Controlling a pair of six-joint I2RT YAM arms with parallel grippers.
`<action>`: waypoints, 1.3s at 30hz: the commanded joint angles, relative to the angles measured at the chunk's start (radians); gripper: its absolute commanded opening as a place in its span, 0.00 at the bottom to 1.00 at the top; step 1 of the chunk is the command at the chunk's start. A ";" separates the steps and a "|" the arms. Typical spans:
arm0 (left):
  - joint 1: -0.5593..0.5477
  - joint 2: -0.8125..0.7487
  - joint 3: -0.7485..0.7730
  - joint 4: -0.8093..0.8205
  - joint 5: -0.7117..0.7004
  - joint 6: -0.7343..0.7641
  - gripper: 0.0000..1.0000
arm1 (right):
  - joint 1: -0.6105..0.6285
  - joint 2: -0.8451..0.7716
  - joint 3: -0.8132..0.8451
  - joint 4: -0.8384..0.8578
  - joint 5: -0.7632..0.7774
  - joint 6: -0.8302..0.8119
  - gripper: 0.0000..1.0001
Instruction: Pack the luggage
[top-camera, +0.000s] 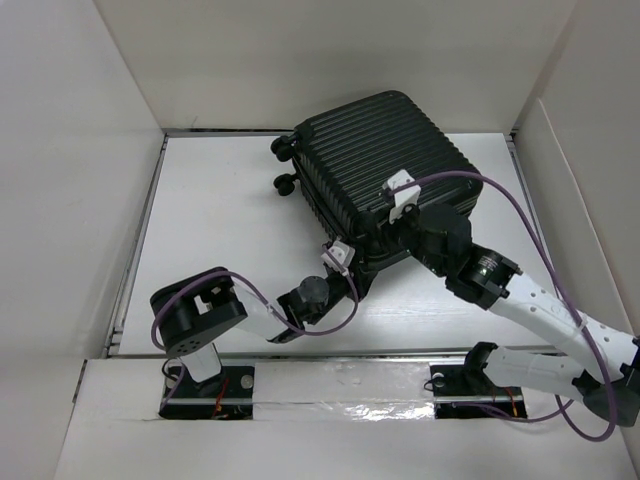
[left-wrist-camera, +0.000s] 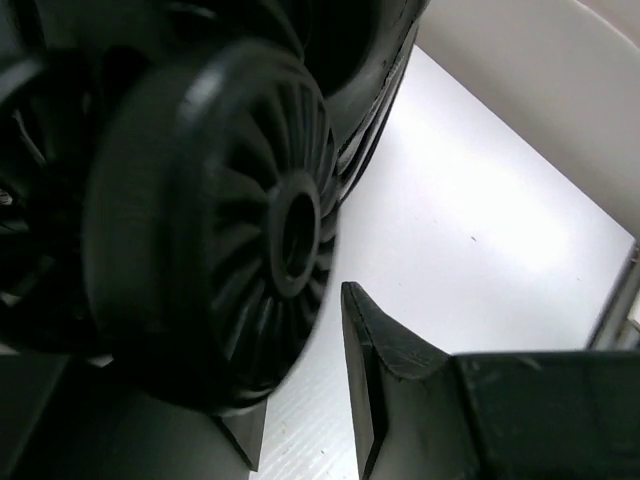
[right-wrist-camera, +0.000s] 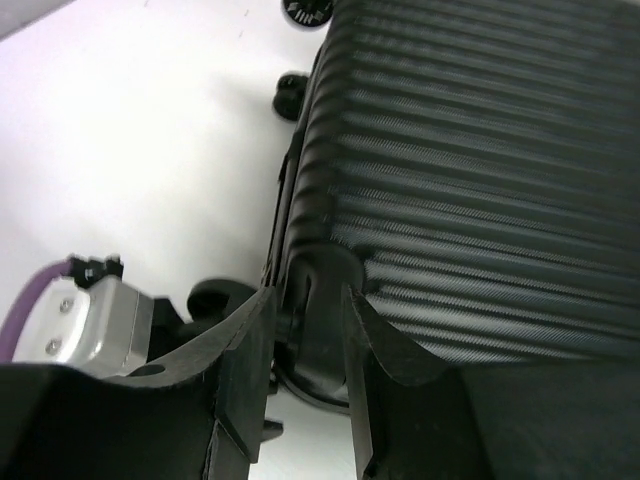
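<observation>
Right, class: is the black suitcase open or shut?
Shut: the luggage lies flat, ribbed shell up, both halves together; no lining shows.

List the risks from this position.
The right end effector straddles the near corner of the closed luggage; lifting or twisting now could snag it there and drag the luggage across the table.
The left end effector sits right beside a wheel; closing there could catch the wheel, which may roll instead of giving a firm hold.

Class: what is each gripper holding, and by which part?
Left gripper is beside a wheel of the luggage, gap visible: nothing held. Right gripper straddles the luggage's corner edge; grip cannot be told.
</observation>
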 joint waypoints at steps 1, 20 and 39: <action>-0.011 0.002 0.072 0.443 -0.190 0.066 0.29 | -0.003 -0.063 -0.037 0.062 -0.113 0.009 0.38; 0.004 -0.002 0.023 0.472 -0.327 0.230 0.00 | -0.034 -0.037 -0.019 -0.016 -0.205 -0.066 0.46; 0.074 0.009 -0.072 0.547 -0.146 0.108 0.00 | -0.057 0.273 0.216 -0.207 -0.302 -0.322 0.77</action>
